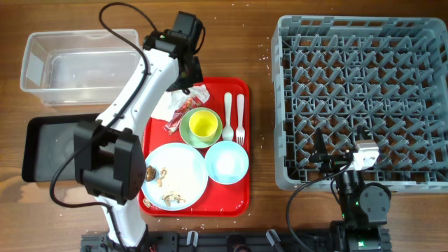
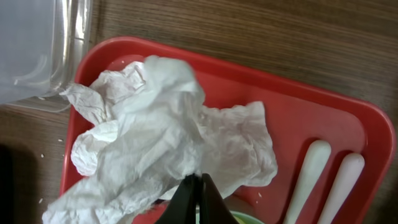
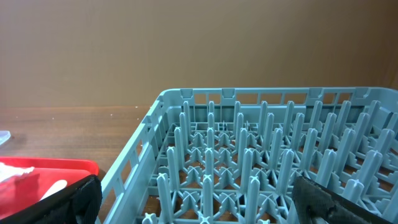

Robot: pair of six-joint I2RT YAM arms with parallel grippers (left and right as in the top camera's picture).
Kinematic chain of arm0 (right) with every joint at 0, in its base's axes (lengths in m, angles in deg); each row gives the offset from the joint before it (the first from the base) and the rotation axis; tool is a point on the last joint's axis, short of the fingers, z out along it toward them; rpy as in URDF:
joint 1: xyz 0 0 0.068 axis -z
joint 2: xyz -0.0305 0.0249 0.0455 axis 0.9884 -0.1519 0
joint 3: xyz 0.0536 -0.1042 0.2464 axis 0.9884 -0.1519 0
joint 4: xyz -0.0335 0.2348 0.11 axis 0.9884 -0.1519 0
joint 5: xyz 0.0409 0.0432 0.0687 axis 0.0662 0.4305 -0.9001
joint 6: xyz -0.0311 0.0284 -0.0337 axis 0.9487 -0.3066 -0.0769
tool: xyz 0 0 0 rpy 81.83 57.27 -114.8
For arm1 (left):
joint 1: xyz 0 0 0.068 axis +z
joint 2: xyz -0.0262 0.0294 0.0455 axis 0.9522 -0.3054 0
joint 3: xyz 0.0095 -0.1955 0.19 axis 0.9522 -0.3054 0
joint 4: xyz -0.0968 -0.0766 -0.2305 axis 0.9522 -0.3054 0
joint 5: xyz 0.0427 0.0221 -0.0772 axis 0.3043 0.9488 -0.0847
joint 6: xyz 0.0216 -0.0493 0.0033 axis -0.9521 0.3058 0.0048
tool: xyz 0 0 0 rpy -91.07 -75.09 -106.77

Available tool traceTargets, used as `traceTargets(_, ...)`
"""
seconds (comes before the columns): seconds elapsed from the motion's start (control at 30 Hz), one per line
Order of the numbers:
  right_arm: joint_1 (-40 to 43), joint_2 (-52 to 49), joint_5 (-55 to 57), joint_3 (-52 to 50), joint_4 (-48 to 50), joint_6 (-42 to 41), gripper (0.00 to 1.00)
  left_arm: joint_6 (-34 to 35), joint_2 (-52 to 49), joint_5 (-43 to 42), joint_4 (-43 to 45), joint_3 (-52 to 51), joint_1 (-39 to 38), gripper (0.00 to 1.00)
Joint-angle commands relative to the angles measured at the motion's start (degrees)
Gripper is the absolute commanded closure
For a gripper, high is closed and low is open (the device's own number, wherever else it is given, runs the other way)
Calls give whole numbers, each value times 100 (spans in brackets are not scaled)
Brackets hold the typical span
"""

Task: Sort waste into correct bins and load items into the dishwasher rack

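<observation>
My left gripper [image 2: 198,179] is shut on a crumpled white napkin [image 2: 161,124] over the far left corner of the red tray [image 2: 298,106]. In the overhead view the left gripper [image 1: 185,82] is above the napkin [image 1: 163,106], with the red-and-white wrapper [image 1: 183,113] beside it. The yellow cup [image 1: 203,125] sits in the pale green bowl [image 1: 189,133]. The white spoon [image 1: 228,115] and fork [image 1: 240,119] lie to the right. The blue plate [image 1: 183,168] holds crumbs; the blue bowl [image 1: 227,162] is next to it. My right gripper [image 3: 205,208] is open and empty over the grey rack [image 1: 364,98].
The clear tub [image 1: 77,66] stands at the far left, also in the left wrist view [image 2: 37,50]. The black tray [image 1: 42,147] lies in front of it. The right gripper [image 1: 339,159] hovers at the rack's near left edge [image 3: 143,137].
</observation>
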State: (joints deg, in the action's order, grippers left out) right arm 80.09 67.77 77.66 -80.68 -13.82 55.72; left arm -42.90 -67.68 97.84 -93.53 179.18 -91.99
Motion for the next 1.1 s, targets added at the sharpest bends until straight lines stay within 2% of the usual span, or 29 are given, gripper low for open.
traceTargets(0.0, 28, 37, -85, -7, 20, 70, 0, 214, 94, 72, -22, 4, -63, 96)
traceTargets(0.27, 28, 37, -85, -7, 20, 72, 0, 304, 863, 98, 348, 4, 55, 96)
traceTargets(0.5, 28, 37, -85, -7, 20, 72, 0, 319, 1556, 98, 664, 4, 540, 96)
traceTargets(0.6, 28, 37, -85, -7, 17, 70, 0, 319, 1659, 437, 1082, 4, 881, 96)
traceTargets(0.77, 28, 37, -85, -7, 20, 70, 0, 317, 1567, 503, 2100, 2, 1989, 96)
traceTargets(0.87, 28, 37, -85, -7, 20, 70, 0, 317, 1364, 501, 2415, 2, 2457, 96)
traceTargets(1.03, 28, 37, -85, -7, 20, 72, 0, 319, 741, 501, 2380, 2, 3053, 94)
traceTargets(1.07, 28, 37, -85, -7, 20, 70, 0, 319, 638, 501, 2350, 2, 3112, 89)
